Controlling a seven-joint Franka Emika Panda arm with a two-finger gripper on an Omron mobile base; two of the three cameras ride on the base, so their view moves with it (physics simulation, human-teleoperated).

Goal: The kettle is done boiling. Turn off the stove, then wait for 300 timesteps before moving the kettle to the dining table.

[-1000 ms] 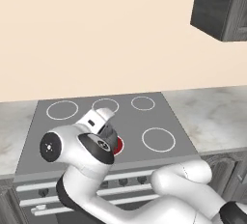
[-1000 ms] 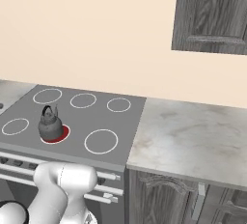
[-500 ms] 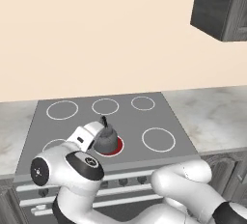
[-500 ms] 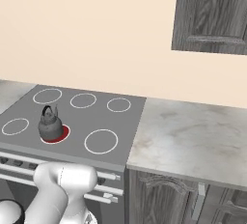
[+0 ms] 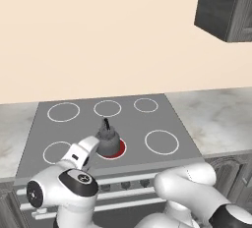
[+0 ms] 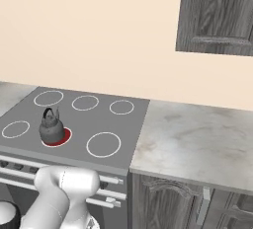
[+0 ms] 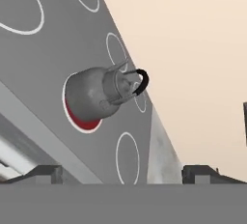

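At the near left of the left base view, the white arm [image 5: 74, 192] folds low in front of the stove [image 5: 162, 119], its dark-capped joints bunched below the cooktop's front edge and its wrist tipped up toward the middle front burner. The gripper [image 7: 126, 174] points across the front edge at the cooktop, its two dark fingertips [image 7: 48, 174] spread wide with nothing between them, well short of anything on the stove.

The kettle [image 5: 107, 141] stands upright on the middle front burner [image 5: 119, 150], which glows red around its base; the thin black handle arches over its lid. In the hand view the kettle appears rolled onto its side because the hand itself is rolled. White ring burners lie around it, three along the far row.

Small dark knobs [image 5: 125, 185] line the stove's front. To the right lies a pale marble countertop [image 6: 197, 139], with a dark wood wall cabinet [image 6: 217, 13] above it.
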